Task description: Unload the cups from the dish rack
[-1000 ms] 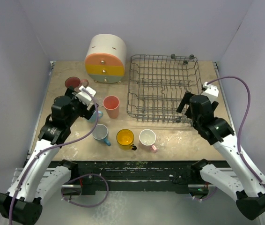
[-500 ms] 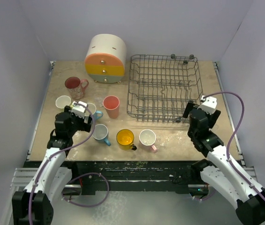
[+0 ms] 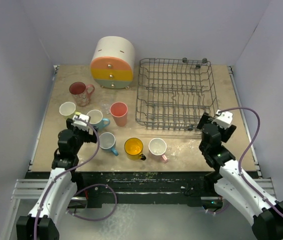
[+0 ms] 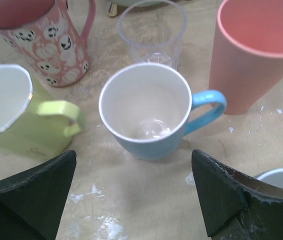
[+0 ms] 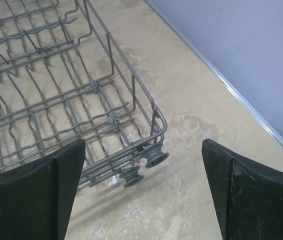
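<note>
Left claw (image 4: 132, 155) wide open, holding nothing, over blue cup (image 4: 146, 117) beside green cup (image 4: 11, 112); right claw (image 5: 142, 150) wide open, unladen, at rack (image 3: 175, 92) corner above surface (image 5: 191, 130)

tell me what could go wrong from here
The left arm's open jaws face the light blue mug; a sideways swing could knock it into the clear glass or pale green mug crowded beside it. The right arm's open jaws point at the dish rack corner; moving forward could snag its wire.
</note>
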Controlling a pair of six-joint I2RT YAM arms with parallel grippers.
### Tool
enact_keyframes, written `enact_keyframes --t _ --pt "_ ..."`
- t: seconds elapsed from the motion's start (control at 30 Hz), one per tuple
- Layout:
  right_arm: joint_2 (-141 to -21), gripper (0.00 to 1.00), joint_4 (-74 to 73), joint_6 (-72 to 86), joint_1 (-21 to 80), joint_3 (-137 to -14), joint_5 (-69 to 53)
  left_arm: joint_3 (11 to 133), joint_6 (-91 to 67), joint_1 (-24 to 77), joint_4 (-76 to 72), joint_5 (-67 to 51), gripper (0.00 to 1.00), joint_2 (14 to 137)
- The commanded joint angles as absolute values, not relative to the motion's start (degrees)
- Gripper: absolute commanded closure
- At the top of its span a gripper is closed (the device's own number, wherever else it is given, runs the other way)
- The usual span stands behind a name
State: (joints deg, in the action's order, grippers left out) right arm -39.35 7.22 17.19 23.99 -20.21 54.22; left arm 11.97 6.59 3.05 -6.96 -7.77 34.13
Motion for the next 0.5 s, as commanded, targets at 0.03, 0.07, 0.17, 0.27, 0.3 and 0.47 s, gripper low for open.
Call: enact_keyframes --t 0.03,0.07,0.17,0.27,0.3,0.47 --pt "-38.0 0.00 12.2 18.2 23.8 -17.5 59.7 6.5 6.0 2.7 -13.1 -9.4 0.01 30.7" --pt "-36.5 0.00 13.5 17.2 23.8 -16.1 59.2 6.5 6.0 2.7 -12.8 -9.5 0.00 30.6" --pt "-29.4 0.00 18.7 8.1 23.7 -11.1 45.6 6.0 5.7 2.7 -13.1 -8.9 0.00 30.0" --pt "-24.9 0.00 20.6 6.8 23.8 -8.6 46.6 3.8 5.0 2.7 -13.4 -7.4 0.01 26.6" --pt "-24.3 0.00 20.1 7.6 23.7 -8.3 47.9 2.9 4.7 2.7 -13.5 -6.7 0.01 25.0" --pt "-27.3 0.00 27.5 2.6 23.8 -5.5 44.4 2.8 5.0 2.7 -12.9 -6.7 0.01 24.4"
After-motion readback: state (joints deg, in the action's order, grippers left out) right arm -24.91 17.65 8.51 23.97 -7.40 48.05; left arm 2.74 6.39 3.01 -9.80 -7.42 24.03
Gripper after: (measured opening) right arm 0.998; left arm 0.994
